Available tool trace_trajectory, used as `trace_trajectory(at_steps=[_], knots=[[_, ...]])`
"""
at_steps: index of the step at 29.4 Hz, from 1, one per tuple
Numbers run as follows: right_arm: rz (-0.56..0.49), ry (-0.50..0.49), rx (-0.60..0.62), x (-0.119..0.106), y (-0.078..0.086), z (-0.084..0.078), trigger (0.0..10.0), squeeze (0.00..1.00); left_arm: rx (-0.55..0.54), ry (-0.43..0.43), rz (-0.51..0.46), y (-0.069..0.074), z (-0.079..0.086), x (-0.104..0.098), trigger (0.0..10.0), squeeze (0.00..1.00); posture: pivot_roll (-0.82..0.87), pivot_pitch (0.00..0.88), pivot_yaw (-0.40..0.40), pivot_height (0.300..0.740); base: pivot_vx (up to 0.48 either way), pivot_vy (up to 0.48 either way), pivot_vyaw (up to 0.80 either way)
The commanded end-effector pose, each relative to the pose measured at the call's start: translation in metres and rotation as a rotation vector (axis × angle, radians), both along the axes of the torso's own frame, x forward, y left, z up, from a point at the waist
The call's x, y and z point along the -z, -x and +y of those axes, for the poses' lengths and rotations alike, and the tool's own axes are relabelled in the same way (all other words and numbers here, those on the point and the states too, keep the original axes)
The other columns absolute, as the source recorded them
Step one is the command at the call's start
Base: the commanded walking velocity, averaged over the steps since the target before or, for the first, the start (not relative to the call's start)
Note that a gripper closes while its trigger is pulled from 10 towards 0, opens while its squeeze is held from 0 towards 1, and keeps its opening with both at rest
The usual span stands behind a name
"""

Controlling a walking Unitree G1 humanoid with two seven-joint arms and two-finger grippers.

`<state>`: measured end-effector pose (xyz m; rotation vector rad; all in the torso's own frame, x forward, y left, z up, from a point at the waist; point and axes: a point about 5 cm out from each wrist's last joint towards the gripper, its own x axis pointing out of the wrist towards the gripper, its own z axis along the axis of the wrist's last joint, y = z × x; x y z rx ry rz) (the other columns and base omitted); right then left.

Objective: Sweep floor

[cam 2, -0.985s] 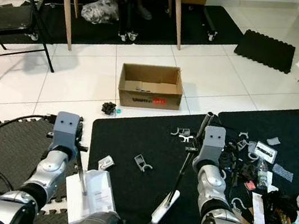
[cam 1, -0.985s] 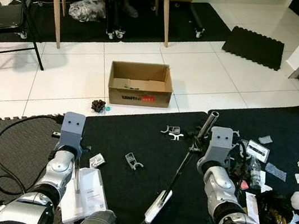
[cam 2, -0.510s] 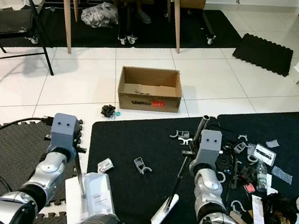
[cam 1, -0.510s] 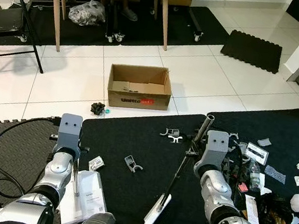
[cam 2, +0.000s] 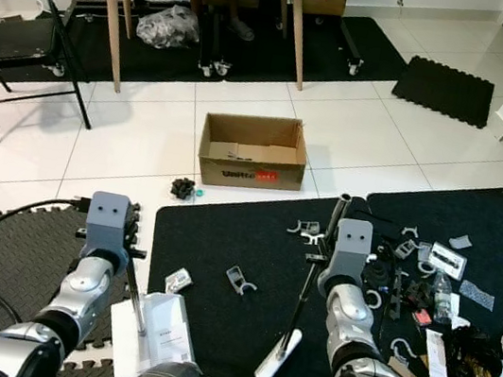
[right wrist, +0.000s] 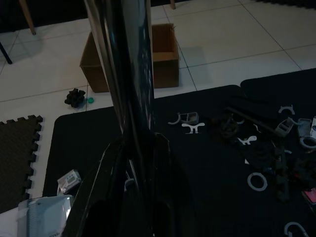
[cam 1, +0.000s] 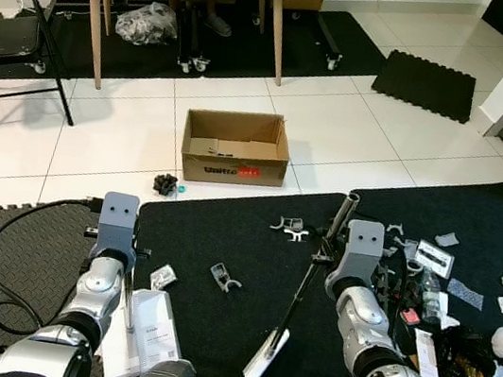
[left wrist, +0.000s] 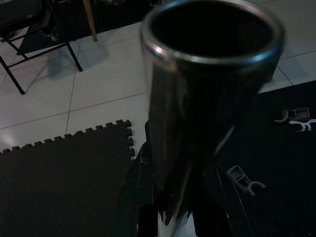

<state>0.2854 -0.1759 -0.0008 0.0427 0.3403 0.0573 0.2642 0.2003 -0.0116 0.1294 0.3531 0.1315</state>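
My left gripper (left wrist: 173,217) is shut on a shiny metal tube, the handle of a white dustpan (cam 1: 148,330) that rests on the mat by my left arm. My right gripper (right wrist: 133,197) is shut on the dark pole of a broom (cam 1: 309,279). The pole slants from near the mat's far edge down to a white head (cam 1: 263,358) close to my body. Scattered litter (cam 1: 436,294) of paper scraps, plastic rings and wrappers lies on the black mat (cam 1: 224,242) to the right of the broom. White clips (cam 1: 289,225) and a small card (cam 1: 161,277) lie between my arms.
An open cardboard box (cam 1: 235,146) stands on the white tiles ahead, with a small black object (cam 1: 166,184) near it. A folding chair (cam 1: 9,26) and wooden table legs (cam 1: 96,6) are at the far left. A black cable (cam 1: 12,246) loops over the grey foam mat.
The camera has shifted a little, so the floor sits slightly differently in view. Both arms keep their hold on the dustpan handle and the broom pole, and the litter has not moved.
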Motion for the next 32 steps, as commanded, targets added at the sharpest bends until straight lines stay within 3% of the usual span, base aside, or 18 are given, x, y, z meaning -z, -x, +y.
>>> trace_trajectory(at_steps=[1,32], knots=[[0.025,-0.012,0.013,0.0048,0.004,0.0006,10.0,0.0,-0.018,-0.002,0.114,0.0155,0.0031,0.0169,10.0,0.0,0.01,0.0,0.043,0.74,0.0,0.0,0.0],[0.032,-0.001,0.014,0.005,0.0038,0.0003,10.0,0.0,-0.013,-0.023,0.122,0.0149,0.0026,0.017,10.0,0.0,0.0,0.0,0.042,0.74,0.0,0.0,0.0]])
